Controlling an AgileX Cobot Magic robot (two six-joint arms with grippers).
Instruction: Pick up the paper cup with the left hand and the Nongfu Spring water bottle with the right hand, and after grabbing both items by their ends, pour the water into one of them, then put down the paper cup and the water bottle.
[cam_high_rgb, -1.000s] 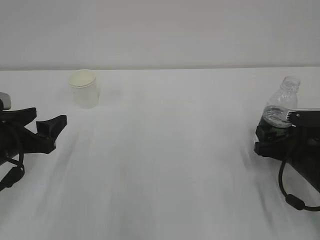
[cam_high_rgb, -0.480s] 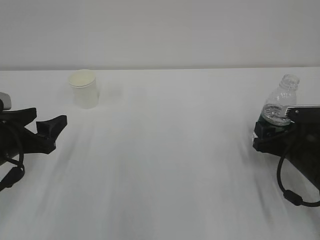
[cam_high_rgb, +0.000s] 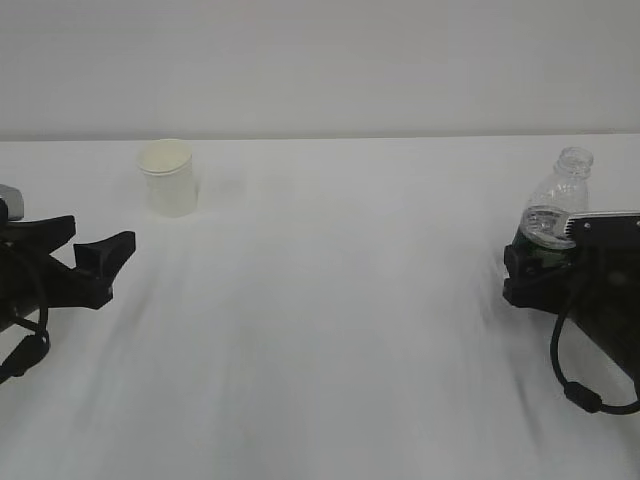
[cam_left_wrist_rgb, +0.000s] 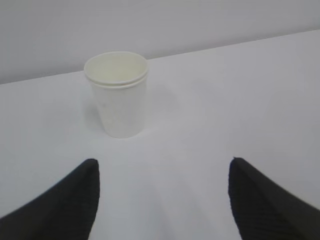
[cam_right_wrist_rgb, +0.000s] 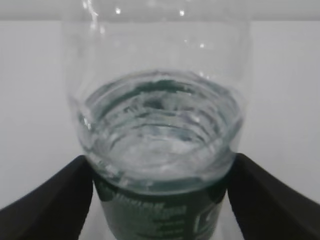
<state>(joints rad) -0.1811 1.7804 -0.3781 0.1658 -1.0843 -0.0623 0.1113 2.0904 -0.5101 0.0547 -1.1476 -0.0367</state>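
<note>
The white paper cup stands upright at the back left of the white table. In the left wrist view the paper cup is ahead of my left gripper, well apart from it. The left gripper is open and holds nothing. At the far right the capless Nongfu Spring water bottle leans slightly to the right. My right gripper is open around its green label band. In the right wrist view the bottle fills the frame between the right gripper fingers, with water inside.
A pale wall rises behind the table's far edge. Black cables loop below both arms, the right arm's cable hanging over the table.
The right gripper around the bottle has barely moved. The left gripper and the cup have not moved.
</note>
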